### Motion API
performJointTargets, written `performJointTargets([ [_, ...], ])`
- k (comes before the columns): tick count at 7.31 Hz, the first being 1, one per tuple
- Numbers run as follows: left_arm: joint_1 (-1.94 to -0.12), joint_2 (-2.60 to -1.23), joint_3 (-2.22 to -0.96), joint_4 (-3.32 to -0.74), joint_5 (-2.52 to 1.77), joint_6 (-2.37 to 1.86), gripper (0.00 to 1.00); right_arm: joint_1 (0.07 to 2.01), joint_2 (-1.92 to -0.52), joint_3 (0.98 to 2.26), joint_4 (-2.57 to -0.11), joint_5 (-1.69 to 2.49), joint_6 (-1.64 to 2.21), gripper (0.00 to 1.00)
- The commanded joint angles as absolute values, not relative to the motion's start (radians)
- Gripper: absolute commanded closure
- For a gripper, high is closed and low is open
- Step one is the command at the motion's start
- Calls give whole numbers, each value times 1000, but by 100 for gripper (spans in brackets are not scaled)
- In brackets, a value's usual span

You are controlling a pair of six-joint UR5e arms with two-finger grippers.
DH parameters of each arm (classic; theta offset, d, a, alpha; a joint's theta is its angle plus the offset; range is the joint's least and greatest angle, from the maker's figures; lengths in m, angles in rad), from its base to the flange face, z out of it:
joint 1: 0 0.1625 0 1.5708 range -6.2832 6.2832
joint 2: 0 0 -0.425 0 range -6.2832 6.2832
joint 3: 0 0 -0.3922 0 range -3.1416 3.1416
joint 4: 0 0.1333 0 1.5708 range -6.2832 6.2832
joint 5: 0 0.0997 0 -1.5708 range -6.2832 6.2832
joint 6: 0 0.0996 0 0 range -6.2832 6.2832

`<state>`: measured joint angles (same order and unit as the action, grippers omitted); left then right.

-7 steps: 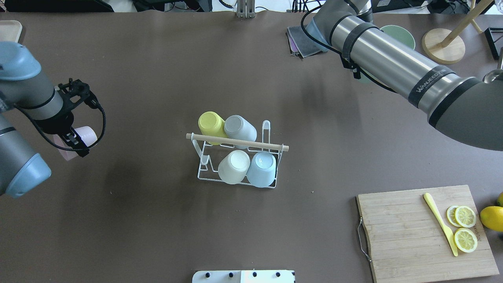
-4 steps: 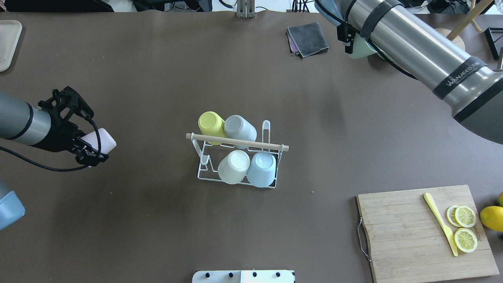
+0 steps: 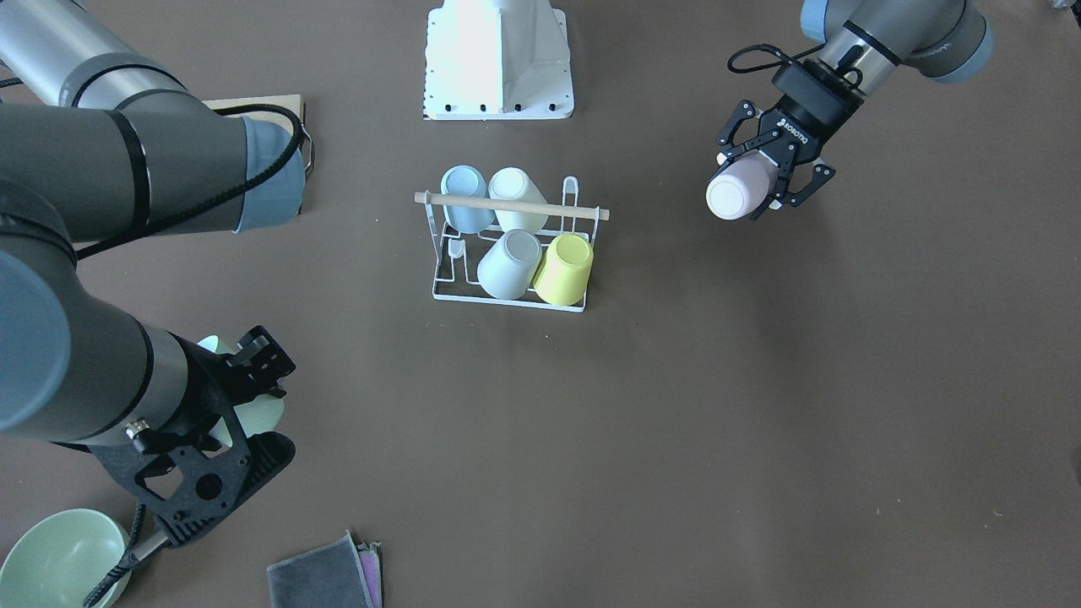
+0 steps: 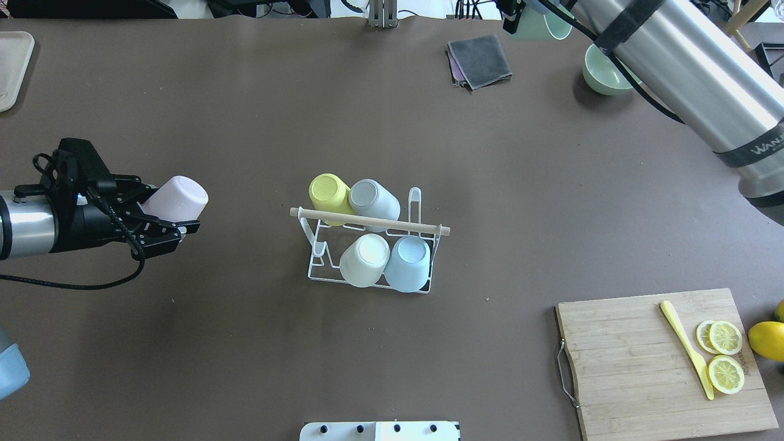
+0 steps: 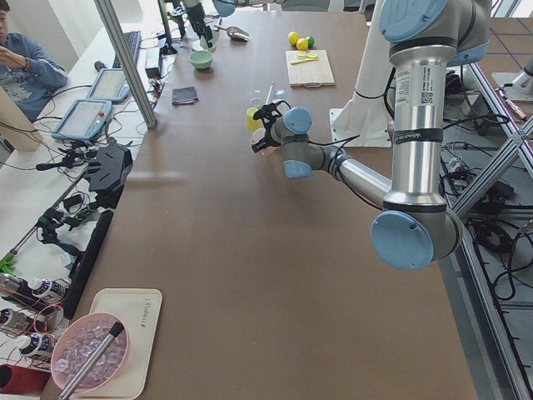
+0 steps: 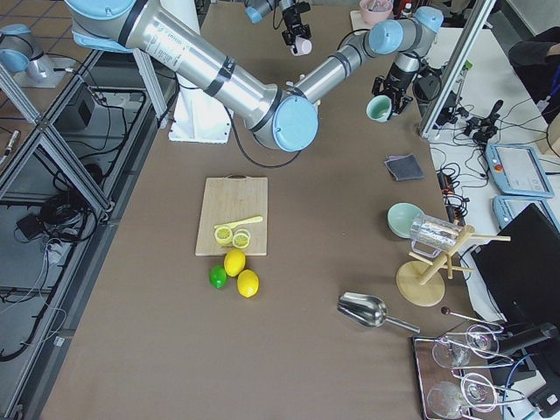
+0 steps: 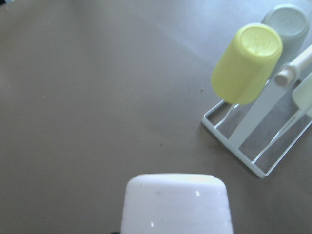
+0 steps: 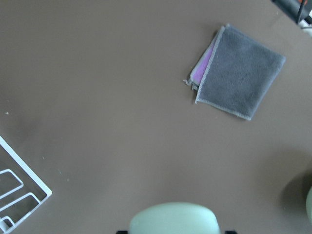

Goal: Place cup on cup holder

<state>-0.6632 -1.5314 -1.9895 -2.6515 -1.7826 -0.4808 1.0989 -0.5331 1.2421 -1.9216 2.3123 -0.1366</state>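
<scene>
The cup holder (image 4: 367,220) is a white wire rack with a wooden rod handle at the table's middle. It holds a yellow cup (image 4: 327,191), a grey cup (image 4: 372,199), a cream cup (image 4: 364,260) and a light blue cup (image 4: 408,263). My left gripper (image 4: 166,208) is shut on a pink cup (image 4: 179,197), held on its side above the table, left of the rack and apart from it. My right gripper (image 3: 245,409) is shut on a pale green cup (image 4: 539,26) at the table's far side. In the left wrist view the pink cup (image 7: 175,204) faces the rack (image 7: 234,146).
A grey cloth (image 4: 481,60) and a green bowl (image 4: 603,72) lie at the far right. A wooden cutting board (image 4: 649,367) with a yellow knife and lemon slices sits front right. A tray (image 4: 12,67) is at the far left edge.
My left arm has swung the pink cup right, toward the rack, and turned it sideways. My right arm has pulled back to the far edge with the green cup, uncovering the green bowl.
</scene>
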Motion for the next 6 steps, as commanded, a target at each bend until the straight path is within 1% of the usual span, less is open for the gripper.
performJointTargets([
  [1, -590, -1542, -1964, -2837, -1583, -480, 95, 1079, -623, 1334, -1527, 2391, 141, 100],
  [2, -530, -1542, -1965, -2911, -1465, -480, 95, 1037, -626, 1333, -1321, 2366, 313, 100],
  [4, -499, -1542, -1962, -2965, -1361, -479, 95, 955, -643, 1332, -985, 2281, 626, 100],
  [6, -415, -1540, -1948, -3028, -1229, -477, 95, 940, -717, 1327, -675, 2280, 736, 100],
])
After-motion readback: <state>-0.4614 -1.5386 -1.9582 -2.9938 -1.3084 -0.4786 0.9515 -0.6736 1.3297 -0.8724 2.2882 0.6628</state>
